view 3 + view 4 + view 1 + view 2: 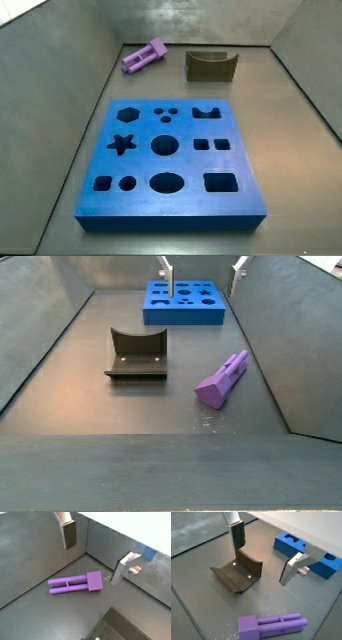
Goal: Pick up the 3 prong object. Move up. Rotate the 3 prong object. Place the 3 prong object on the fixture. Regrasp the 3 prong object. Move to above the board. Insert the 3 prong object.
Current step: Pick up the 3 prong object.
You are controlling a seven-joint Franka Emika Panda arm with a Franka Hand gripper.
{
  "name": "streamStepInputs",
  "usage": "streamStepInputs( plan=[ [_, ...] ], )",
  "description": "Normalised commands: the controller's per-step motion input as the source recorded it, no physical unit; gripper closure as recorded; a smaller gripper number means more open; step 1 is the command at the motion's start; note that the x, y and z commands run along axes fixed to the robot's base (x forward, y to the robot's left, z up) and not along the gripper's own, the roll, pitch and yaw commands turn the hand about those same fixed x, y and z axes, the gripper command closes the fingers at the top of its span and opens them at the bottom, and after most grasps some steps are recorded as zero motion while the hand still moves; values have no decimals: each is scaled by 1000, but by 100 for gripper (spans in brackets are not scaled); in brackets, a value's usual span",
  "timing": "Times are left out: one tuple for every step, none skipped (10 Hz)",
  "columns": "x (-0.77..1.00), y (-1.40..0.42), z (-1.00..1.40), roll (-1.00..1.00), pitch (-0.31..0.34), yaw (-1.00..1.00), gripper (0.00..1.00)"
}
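Overhead, the gripper (266,556) hangs clear of the floor, fingers (69,536) spread wide with nothing between them. In a wrist view, the fixture (238,574) sits beneath it, with the board (290,545) beyond. The 3 prong object (222,379) lies flat on the floor beside the fixture. Only a side view shows all the board's cut-outs (164,146).

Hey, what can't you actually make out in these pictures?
- Gripper: the open fingers show in both wrist views; in a side view only the tips show, cut by the top edge.
- Board: mostly cut off in a wrist view.
- 3 prong object: prongs too small to count in a side view.
- Fixture: notch indistinct in that view.
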Motion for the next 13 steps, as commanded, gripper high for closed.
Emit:
streamStepInputs(
  plan=[
    [43, 117, -131, 0, 0, -71, 0],
    [0, 437, -260, -21, -36, -303, 0],
    [-97, 557, -309, -96, -99, -280, 0],
    [-106, 466, -400, -96, -67, -371, 0],
    [-20, 289, -491, -51, -20, -623, 0],
    [-97, 166, -640, -70, -7, -706, 0],
    [-197, 74, -854, -114, 0, -786, 0],
    [-194, 100, -811, -124, 0, -749, 0],
    [-174, 123, -771, -151, 0, -703, 0],
    [-191, 146, -749, -166, 0, -657, 0],
    [-166, 174, -680, -196, -30, -594, 0],
    [0, 203, -574, -230, -4, -560, 0],
    [0, 240, -551, -247, -1, -511, 0]
  ],
)
